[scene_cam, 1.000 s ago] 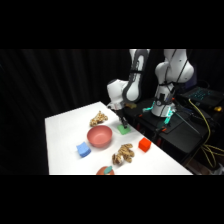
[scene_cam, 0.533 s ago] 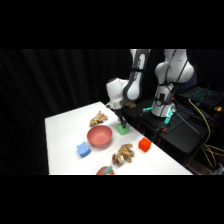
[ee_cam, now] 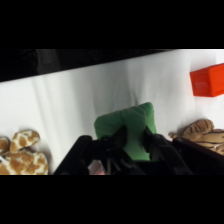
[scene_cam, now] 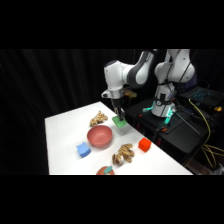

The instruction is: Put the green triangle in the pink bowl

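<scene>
The green triangle [scene_cam: 119, 120] hangs just above the white table [scene_cam: 65, 130], right of the pink bowl [scene_cam: 99, 136]. My gripper [scene_cam: 119, 116] comes down from above and is shut on the block. In the wrist view the green triangle [ee_cam: 132, 127] sits between the two black fingers of my gripper [ee_cam: 134, 142], with its shadow on the table under it. The bowl stands upright with nothing in it, a short way left and forward of the block.
A blue block [scene_cam: 83, 149] lies left of the bowl, a red block [scene_cam: 144, 145] to the right near the table's edge. Tan lumpy clusters [scene_cam: 98, 118] lie behind the bowl and in front of it [scene_cam: 123, 153]. Black equipment [scene_cam: 170, 130] stands beyond the right edge.
The green triangle has risen a little off the table with the gripper and shifted slightly toward the bowl. Nothing else has moved.
</scene>
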Controlling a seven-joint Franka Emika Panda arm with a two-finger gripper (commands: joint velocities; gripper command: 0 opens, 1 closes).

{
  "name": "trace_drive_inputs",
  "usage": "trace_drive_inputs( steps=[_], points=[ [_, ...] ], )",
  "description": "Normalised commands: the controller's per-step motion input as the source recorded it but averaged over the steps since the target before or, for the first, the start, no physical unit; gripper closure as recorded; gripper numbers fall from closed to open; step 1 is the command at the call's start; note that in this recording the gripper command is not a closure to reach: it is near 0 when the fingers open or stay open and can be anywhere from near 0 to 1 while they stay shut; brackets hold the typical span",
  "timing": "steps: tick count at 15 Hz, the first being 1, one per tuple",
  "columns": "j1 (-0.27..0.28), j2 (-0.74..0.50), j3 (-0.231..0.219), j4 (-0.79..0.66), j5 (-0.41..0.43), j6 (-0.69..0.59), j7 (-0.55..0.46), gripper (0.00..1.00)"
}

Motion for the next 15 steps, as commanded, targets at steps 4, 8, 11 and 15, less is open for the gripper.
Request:
trace_drive_inputs(
  steps=[4, 8, 11, 15],
  points=[
    [0.083, 0.02, -0.047, 0.46, -0.331, -0.34, 0.11, 0.79],
    [0.061, 0.32, -0.068, 0.54, -0.203, -0.16, -0.01, 0.79],
    [0.053, 0.4, -0.08, 0.52, -0.084, -0.12, -0.1, 0.76],
    [0.072, 0.32, -0.049, 0.4, -0.038, -0.15, -0.13, 0.76]
  ],
)
